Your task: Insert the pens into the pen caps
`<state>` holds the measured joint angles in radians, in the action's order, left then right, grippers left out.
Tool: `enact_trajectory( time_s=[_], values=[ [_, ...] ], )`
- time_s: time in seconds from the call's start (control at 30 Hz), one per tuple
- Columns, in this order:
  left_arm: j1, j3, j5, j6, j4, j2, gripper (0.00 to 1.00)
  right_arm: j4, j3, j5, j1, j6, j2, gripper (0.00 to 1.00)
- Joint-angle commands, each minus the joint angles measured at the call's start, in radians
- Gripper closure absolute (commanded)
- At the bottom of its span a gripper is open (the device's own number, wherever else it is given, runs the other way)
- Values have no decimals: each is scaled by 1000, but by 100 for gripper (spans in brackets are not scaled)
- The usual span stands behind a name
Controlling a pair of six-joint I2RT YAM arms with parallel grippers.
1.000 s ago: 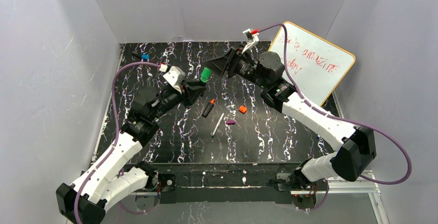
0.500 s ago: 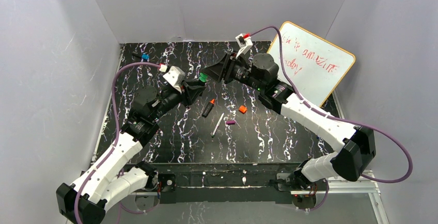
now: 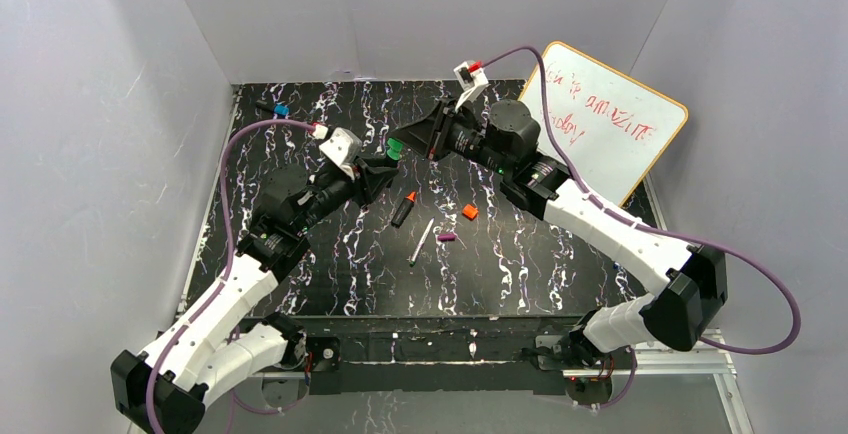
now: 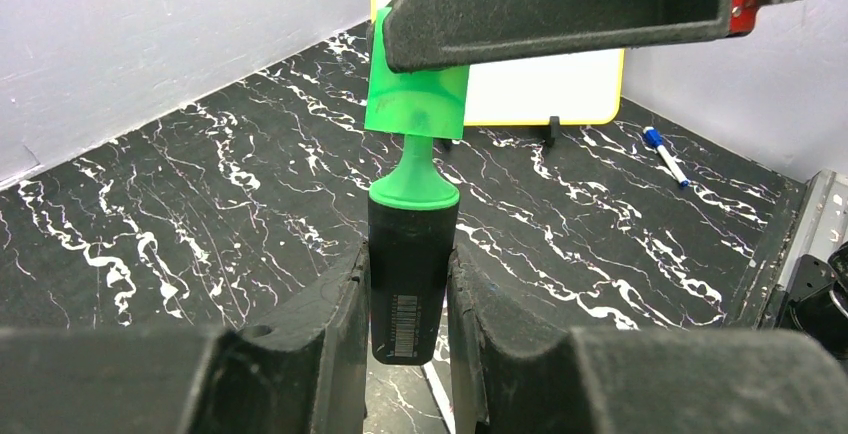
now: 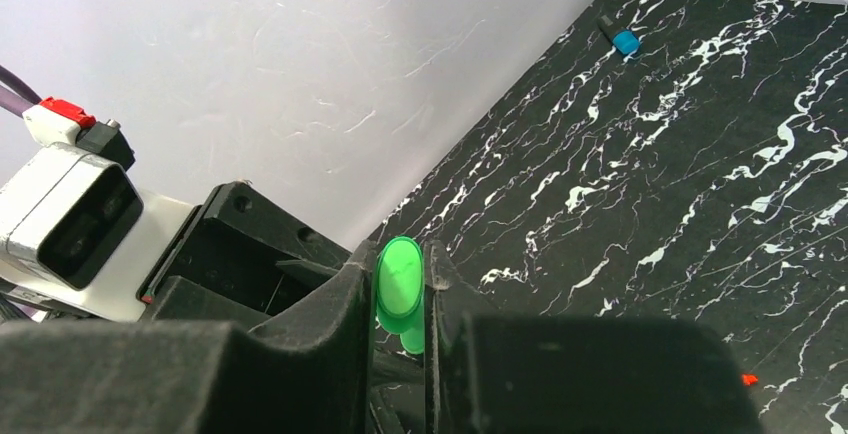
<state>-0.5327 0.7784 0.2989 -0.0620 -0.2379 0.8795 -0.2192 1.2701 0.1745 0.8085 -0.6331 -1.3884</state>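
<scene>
My left gripper (image 4: 408, 259) is shut on the green-tipped black marker (image 4: 410, 284), holding it tip up above the table. The green cap (image 4: 416, 84) sits loosely over the marker's tip, with the green neck still showing below it. My right gripper (image 5: 400, 279) is shut on that green cap (image 5: 400, 276), its fingers (image 4: 560, 4) reaching in from the side. From the top, the two grippers (image 3: 375, 176) (image 3: 408, 140) meet at the cap (image 3: 396, 146). On the table lie the orange-tipped marker (image 3: 403, 210), the white pen (image 3: 421, 242), the orange cap (image 3: 469, 212) and the purple cap (image 3: 446, 237).
A whiteboard (image 3: 600, 119) with red writing leans at the back right. A blue-capped marker (image 4: 665, 154) lies near it, and a small blue-tipped object (image 3: 279, 110) rests at the back left corner. White walls enclose the black marbled table (image 3: 500, 274).
My right gripper moved left onto the green cap and closed its jaws on it. The left arm kept the marker in place.
</scene>
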Motion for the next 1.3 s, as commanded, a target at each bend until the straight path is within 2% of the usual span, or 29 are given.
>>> enact_trajectory(
  time_s=[0.0,1.27],
  values=[
    [2,26,-2,21,6,2,100,17,65,-16,10,44,-4,99],
    [2,119,-16,92,63,50,100,148,105,-21,77,234,-55,99]
  ],
)
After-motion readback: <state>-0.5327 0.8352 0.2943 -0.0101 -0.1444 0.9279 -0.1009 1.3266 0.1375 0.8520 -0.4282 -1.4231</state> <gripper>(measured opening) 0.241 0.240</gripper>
